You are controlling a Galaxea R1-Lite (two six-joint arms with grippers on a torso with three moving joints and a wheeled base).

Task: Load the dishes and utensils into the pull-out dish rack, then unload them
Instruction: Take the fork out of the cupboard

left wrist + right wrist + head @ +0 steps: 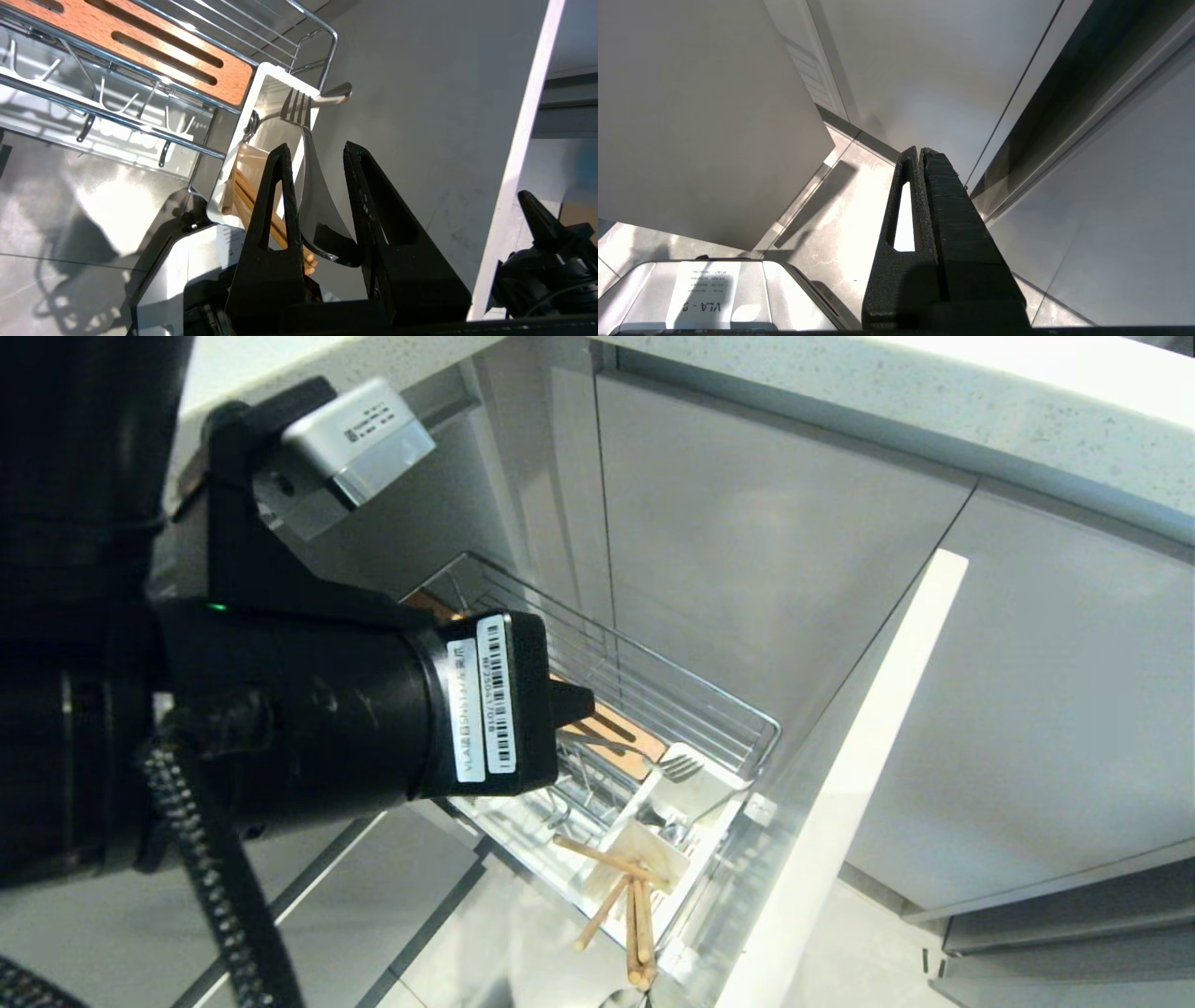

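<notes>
My left gripper (316, 147) is shut on the broad handle end of the silver fork (317, 196). The fork's tines (296, 107) reach over the white utensil box (261, 93) at the front end of the pull-out dish rack (691, 709). In the head view the gripper (571, 702) hovers above the rack, and the fork (677, 767) points toward the box. Several wooden chopsticks (635, 915) (243, 196) stand slanted in the box, their ends sticking out. The dishes are out of view. My right gripper (920, 150) is shut and empty, parked near the floor.
The rack's slotted wood strip (159, 46) and upright chrome prongs (140, 100) lie beside the box. The pale front panel (840, 784) stands past the rack's end. Grey cabinet doors (766, 551) rise behind the rack under a speckled countertop (934, 401).
</notes>
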